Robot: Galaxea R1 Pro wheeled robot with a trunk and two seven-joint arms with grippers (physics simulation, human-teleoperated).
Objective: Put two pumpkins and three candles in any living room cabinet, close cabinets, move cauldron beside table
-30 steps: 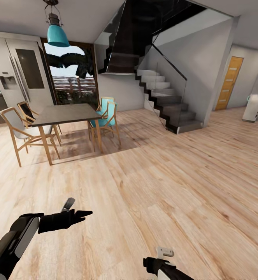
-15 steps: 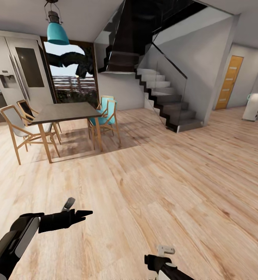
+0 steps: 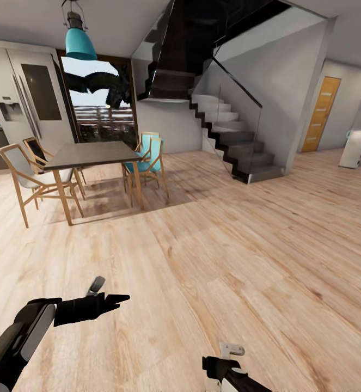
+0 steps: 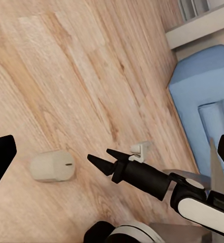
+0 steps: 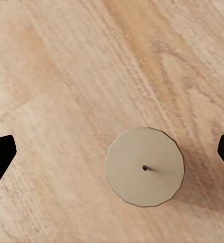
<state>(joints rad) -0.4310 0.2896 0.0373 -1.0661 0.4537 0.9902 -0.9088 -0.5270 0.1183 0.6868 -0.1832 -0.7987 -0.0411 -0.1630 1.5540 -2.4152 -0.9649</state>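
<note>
A short beige candle point(image 5: 144, 166) stands on the wooden floor, seen from straight above with its wick in the middle. My right gripper point(image 5: 113, 154) hangs open over it, one finger on each side and well apart from it. In the left wrist view the same candle point(image 4: 52, 166) lies a short gap beyond the pointed tips of the right gripper point(image 4: 99, 155). In the head view the right gripper point(image 3: 224, 356) is at the bottom edge. My left gripper point(image 3: 108, 291) is open over bare floor at the lower left, holding nothing.
A dark dining table point(image 3: 90, 155) with wooden chairs point(image 3: 25, 179) stands at the far left under a teal lamp point(image 3: 81, 46). A staircase point(image 3: 232, 136) rises at the back centre. A blue sofa point(image 4: 203, 96) is near the arms. Open wooden floor point(image 3: 245, 245) stretches ahead.
The whole head view has shifted slightly, so the camera has moved a little. Both arms hold the same pose and both grippers stay open.
</note>
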